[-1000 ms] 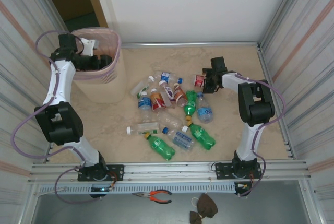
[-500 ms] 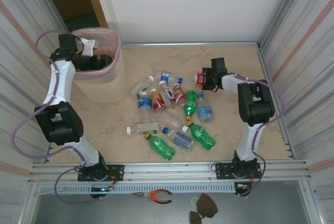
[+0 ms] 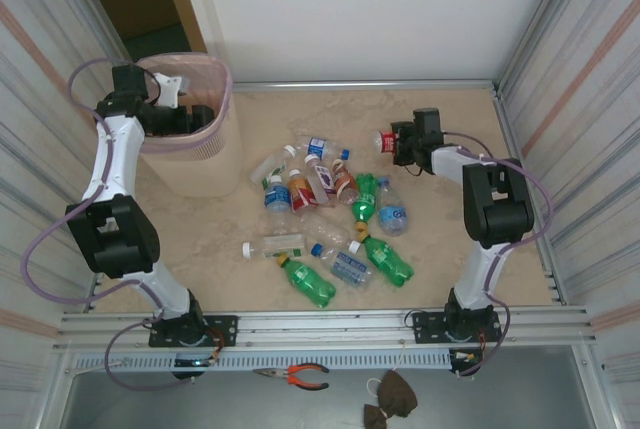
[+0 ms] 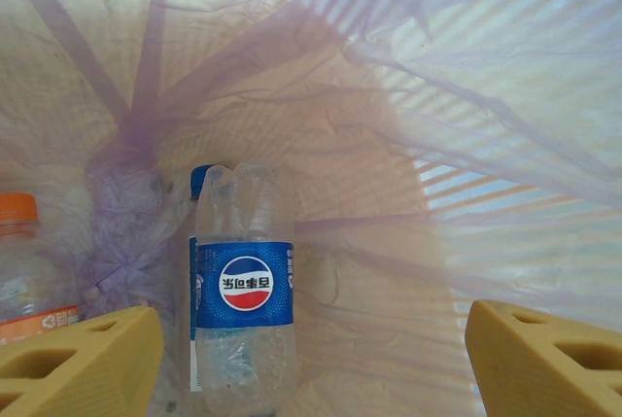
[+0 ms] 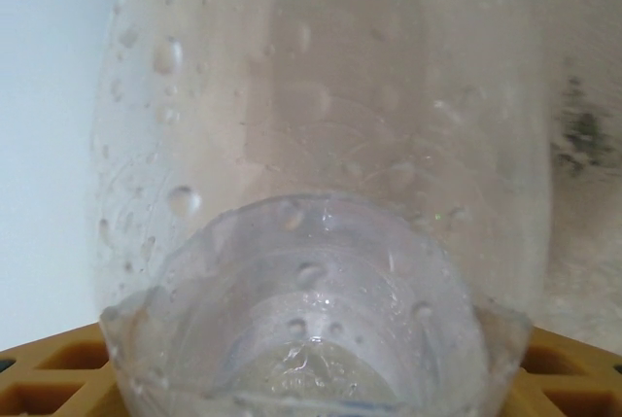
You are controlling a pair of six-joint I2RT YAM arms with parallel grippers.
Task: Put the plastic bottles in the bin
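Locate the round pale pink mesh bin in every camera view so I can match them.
Top external: the round pale pink mesh bin stands at the table's far left.
Left wrist: its lined inner wall, with a clear blue-labelled bottle lying inside.
Shared landmark: the left end effector at the bin's mouth; its yellow fingers frame the wrist view.

Overhead table (image 3: 430, 239) view; left wrist inside bin (image 4: 437, 96), right wrist against bottle (image 5: 321, 145).

Pepsi logo on blue-label btl (image 4: 243, 291)
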